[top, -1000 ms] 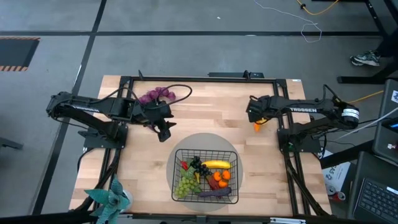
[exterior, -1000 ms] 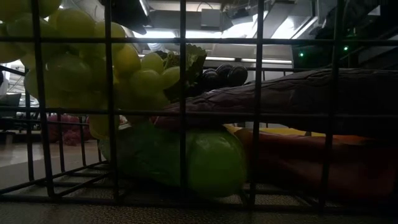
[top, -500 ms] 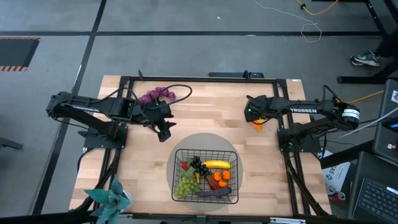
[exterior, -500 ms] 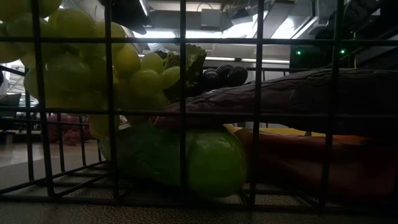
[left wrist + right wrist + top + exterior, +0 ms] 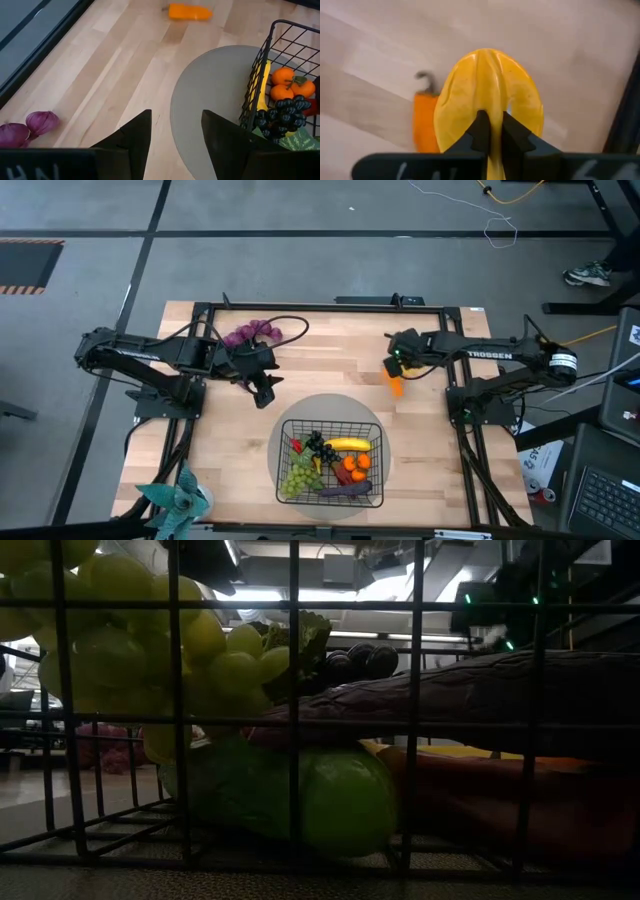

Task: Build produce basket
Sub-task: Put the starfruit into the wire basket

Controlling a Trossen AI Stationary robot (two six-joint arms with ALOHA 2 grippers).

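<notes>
Gripped the yellow pepper [image 5: 490, 90] in the right hand [image 5: 490, 132], fingers pinched shut on it end-on, presumably so as to carry it clear of the surface [image 5: 330, 350]; hung at the right side, well apart from the basket [image 5: 283, 425]. Showed a smaller orange piece [image 5: 422, 120] with a dark hooked stem just beside the pepper in the right wrist view; could not tell what it was.

Set the basket on the round grey mat [image 5: 330, 405] at the near middle, likely within reach of both arms; already carried green grapes [image 5: 297, 477], dark grapes [image 5: 318, 448], banana [image 5: 348, 444], 2 tangerines [image 5: 350, 465], eggplant [image 5: 345, 491] and a red chili [image 5: 296, 446].

Left the purple onions [image 5: 250, 333] out on the wood at the far left, apart from the basket; probably next for the left hand [image 5: 262, 390], poised open and empty between them and the mat.
</notes>
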